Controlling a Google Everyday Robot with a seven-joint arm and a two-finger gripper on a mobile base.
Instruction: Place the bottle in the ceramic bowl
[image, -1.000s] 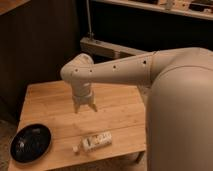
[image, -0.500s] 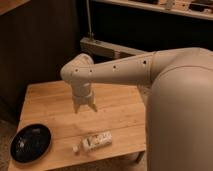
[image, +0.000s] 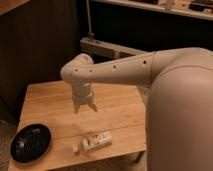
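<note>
The bottle (image: 95, 142) lies on its side near the front edge of the wooden table (image: 50, 107), its white cap pointing left. The ceramic bowl (image: 30, 143), glossy black and shallow, sits at the table's front left corner, left of the bottle. My gripper (image: 85, 107) hangs pointing down over the middle of the table, above and behind the bottle, not touching it. Its two fingers are spread apart with nothing between them.
My large white arm (image: 170, 95) fills the right side of the view. A dark wall and a grey shelf unit (image: 107, 47) stand behind the table. The floor shows at the lower left.
</note>
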